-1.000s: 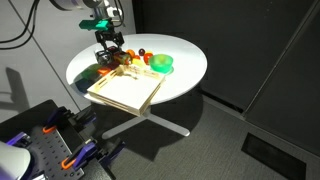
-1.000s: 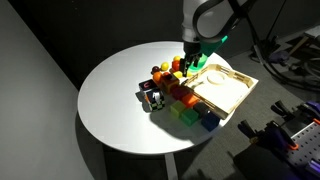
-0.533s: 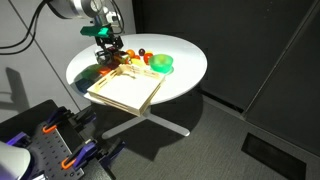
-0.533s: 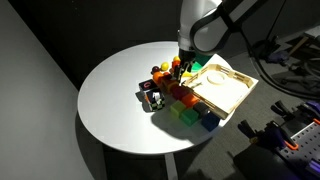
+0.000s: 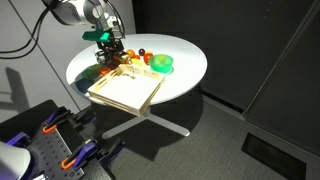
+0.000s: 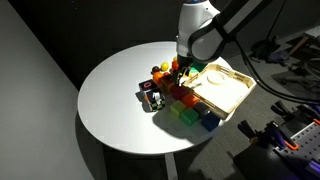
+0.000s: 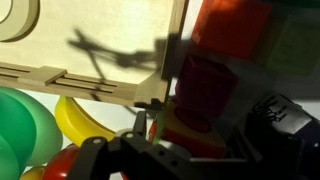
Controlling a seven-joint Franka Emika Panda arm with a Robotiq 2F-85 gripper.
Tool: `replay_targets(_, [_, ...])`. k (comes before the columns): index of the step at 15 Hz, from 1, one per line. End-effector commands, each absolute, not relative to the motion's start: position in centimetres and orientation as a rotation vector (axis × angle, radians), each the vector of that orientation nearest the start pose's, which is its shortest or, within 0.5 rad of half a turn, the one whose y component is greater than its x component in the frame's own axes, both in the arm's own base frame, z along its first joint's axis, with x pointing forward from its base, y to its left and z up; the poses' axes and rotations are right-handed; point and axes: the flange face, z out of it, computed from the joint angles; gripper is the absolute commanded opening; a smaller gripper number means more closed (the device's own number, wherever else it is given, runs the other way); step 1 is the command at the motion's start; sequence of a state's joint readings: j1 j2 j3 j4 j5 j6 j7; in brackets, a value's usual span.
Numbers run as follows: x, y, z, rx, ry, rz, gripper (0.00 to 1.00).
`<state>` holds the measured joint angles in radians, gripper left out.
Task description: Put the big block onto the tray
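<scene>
The big block (image 7: 185, 122) is a yellow-orange cube with a reddish oval mark, seen close in the wrist view. My gripper (image 7: 195, 128) is open and low over it, with one finger (image 7: 141, 124) at its left side and the other dark finger at its right. The block rests just off the corner of the pale wooden tray (image 7: 90, 40). In both exterior views my gripper (image 5: 107, 55) (image 6: 177, 68) hangs over the toy pile beside the tray (image 5: 125, 90) (image 6: 225, 88).
A dark red block (image 7: 215, 80) stands right behind the big block. A yellow banana toy (image 7: 80, 118) and green round toy (image 7: 20, 120) lie to its left. A green bowl (image 5: 162, 64), a dark grey-black cube (image 6: 152, 97) and coloured blocks (image 6: 187, 108) crowd the round white table (image 6: 110, 100).
My gripper has come down and shifted a little sideways onto the toy pile beside the tray. The toys and tray have not moved.
</scene>
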<state>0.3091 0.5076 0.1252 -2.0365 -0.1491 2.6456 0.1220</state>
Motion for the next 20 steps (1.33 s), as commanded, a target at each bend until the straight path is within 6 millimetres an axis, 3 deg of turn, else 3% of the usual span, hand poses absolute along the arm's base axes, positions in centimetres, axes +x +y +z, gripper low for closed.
replay_targets(1, [55.8,26.6,20.3,-3.08,-0.614,-0.208,1.0])
replay_targets(9, [57.2,27.0,20.1,-3.129,-0.488,-0.236,1.0])
replay_targets(20, [58.5,28.6,18.2,-3.155,-0.435,-0.227,1.0])
